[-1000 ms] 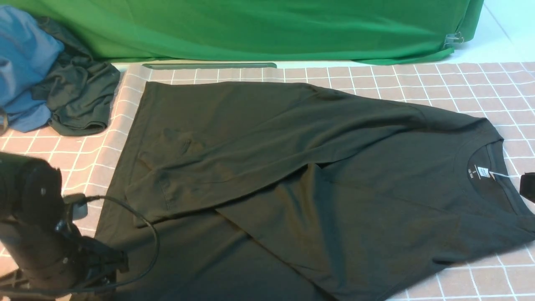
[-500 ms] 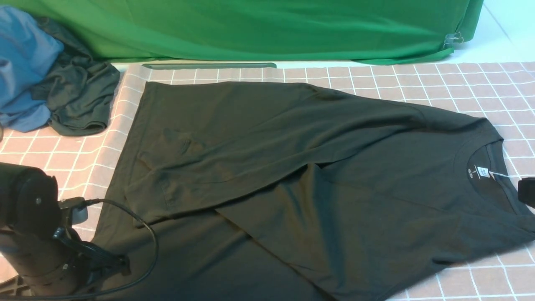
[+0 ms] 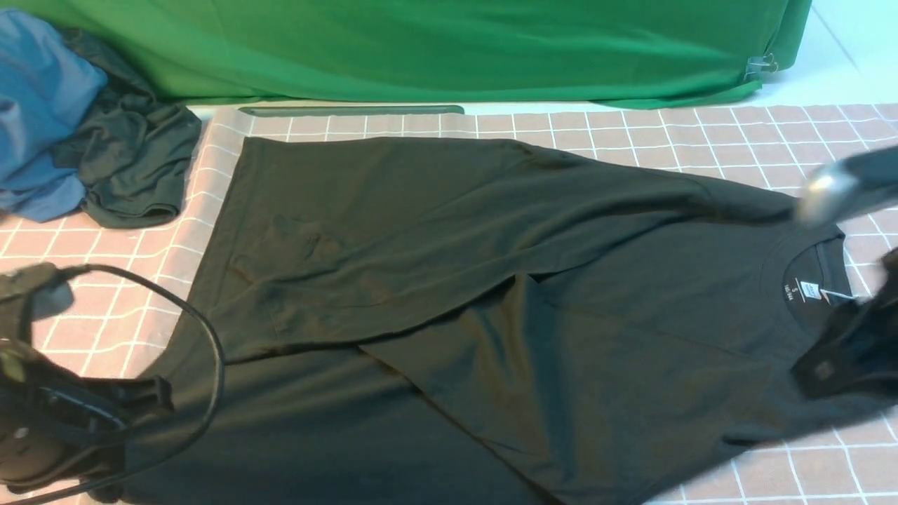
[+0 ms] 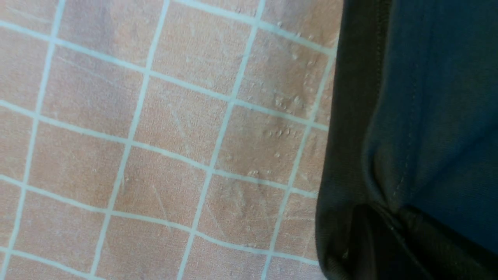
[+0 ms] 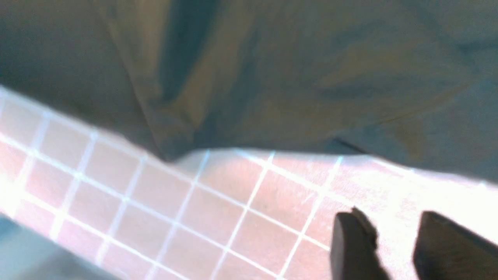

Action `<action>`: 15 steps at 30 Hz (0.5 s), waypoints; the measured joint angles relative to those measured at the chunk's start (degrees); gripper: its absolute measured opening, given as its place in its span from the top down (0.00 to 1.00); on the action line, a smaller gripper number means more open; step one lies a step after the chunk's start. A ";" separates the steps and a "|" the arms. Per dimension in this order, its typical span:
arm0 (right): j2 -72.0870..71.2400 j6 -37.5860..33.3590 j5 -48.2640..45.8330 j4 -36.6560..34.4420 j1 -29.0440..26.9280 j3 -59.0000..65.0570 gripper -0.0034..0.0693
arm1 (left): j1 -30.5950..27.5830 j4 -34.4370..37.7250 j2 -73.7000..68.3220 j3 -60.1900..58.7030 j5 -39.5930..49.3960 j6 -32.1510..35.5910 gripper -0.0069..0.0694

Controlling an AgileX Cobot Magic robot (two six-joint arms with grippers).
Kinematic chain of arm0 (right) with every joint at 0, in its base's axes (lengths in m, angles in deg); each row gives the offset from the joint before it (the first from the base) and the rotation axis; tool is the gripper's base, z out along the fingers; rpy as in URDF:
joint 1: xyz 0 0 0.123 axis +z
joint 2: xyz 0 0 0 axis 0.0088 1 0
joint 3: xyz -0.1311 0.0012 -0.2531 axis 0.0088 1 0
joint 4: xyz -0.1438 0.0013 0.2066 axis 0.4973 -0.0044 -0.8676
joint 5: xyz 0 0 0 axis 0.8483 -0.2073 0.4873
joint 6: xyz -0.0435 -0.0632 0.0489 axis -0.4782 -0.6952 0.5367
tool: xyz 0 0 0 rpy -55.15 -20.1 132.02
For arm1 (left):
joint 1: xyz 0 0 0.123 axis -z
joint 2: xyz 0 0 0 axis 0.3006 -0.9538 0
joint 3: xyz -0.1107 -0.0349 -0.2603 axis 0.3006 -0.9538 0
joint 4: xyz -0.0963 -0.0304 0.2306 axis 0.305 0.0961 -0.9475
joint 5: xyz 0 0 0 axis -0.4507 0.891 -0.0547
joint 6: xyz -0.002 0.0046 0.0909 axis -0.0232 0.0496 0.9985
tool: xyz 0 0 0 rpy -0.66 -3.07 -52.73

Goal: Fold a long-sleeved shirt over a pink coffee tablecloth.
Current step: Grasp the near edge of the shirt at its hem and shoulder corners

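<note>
One black shirt (image 3: 631, 315) lies on one pink cloth (image 3: 786, 477) with a white grid, its neck hole toward the right claw (image 5: 393, 241) and its hem edge at the left claw (image 4: 395, 217). Both sleeves are laid inward across the body or partly hidden in folds; I cannot tell how many layers there are. Inside the neck is one small white label (image 3: 810, 290), with a thin white string running from it toward the right arm. Printing beside it shows an "S"; the smaller characters are too small to read.

The left claw is pinched narrow on the shirt's edge. The right claw has its fingers apart, above the pink cloth near the shirt's side, holding nothing.

One black cable (image 3: 210, 337) loops from the left arm across the shirt in the front view. Farther out from the left claw, beyond the shirt's hem, sit one blue garment (image 3: 42, 112) and one dark grey garment (image 3: 137, 154), bunched together. Well beyond both claws hangs one green cloth (image 3: 456, 49), with a clip (image 3: 761, 66) at its right end.
</note>
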 joint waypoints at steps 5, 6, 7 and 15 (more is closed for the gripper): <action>8.31 1.43 1.95 9.52 7.34 0.00 0.24 | 0.00 -0.29 1.06 -0.05 2.58 0.00 0.87; 10.24 1.71 2.56 10.79 8.05 0.00 0.19 | 0.00 -0.52 1.06 -0.10 2.95 0.00 0.87; 11.74 1.65 3.27 11.41 8.51 0.00 0.15 | 0.00 -0.59 1.06 -0.10 3.01 -0.10 0.87; 21.73 0.03 9.45 12.11 9.14 0.00 0.10 | 0.00 -0.52 1.06 -0.10 2.06 -0.04 0.87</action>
